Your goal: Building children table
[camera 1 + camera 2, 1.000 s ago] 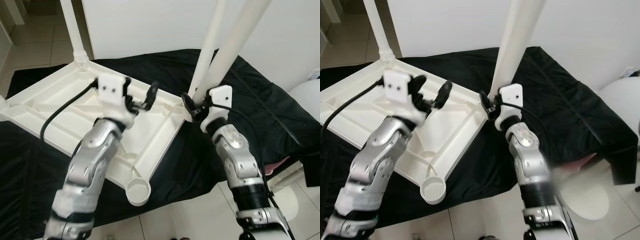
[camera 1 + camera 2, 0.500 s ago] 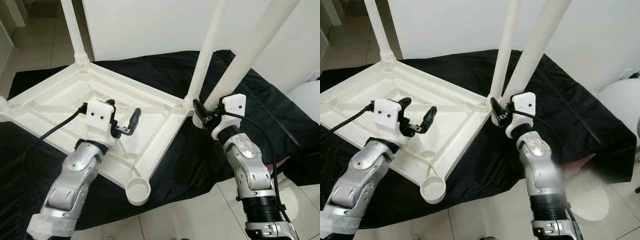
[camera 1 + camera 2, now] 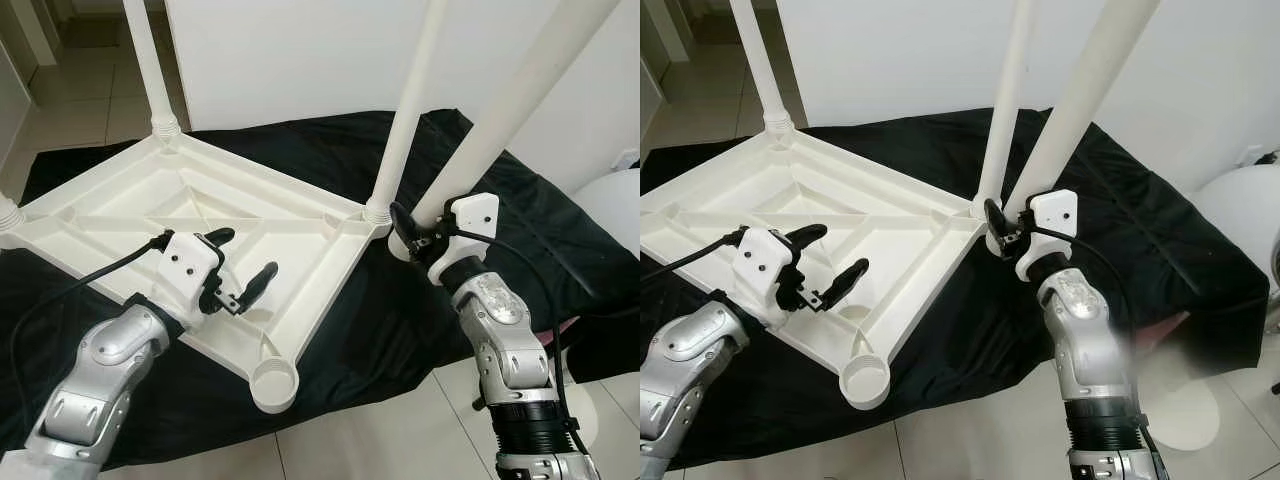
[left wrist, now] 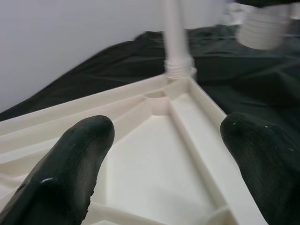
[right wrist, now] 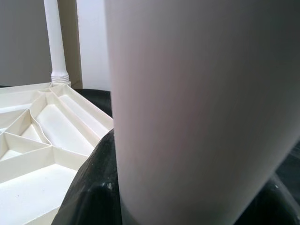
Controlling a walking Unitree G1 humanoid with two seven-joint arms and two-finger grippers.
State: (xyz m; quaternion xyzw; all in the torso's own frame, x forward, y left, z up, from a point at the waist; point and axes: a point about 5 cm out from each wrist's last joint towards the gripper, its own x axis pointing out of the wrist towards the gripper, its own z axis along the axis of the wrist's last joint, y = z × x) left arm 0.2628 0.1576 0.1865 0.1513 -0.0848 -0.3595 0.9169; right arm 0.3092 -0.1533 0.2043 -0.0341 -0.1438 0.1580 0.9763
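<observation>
In the left eye view, the upside-down white tabletop [image 3: 200, 230] is lying on a black cloth [image 3: 480, 190]. The right tool [image 3: 418, 228] is gripping a loose table leg [image 3: 500, 130], so I judge the leg-fitting step is running; next it needs carrying to the empty corner socket [image 3: 275, 385]. Two legs are already standing fully visible, and a third stub shows at the edge.

In the left wrist view, the left tool [image 4: 166, 154] is hanging wide open and empty above the tabletop.

In the right wrist view, the leg is sitting between the closed fingers [image 5: 93, 187].
</observation>
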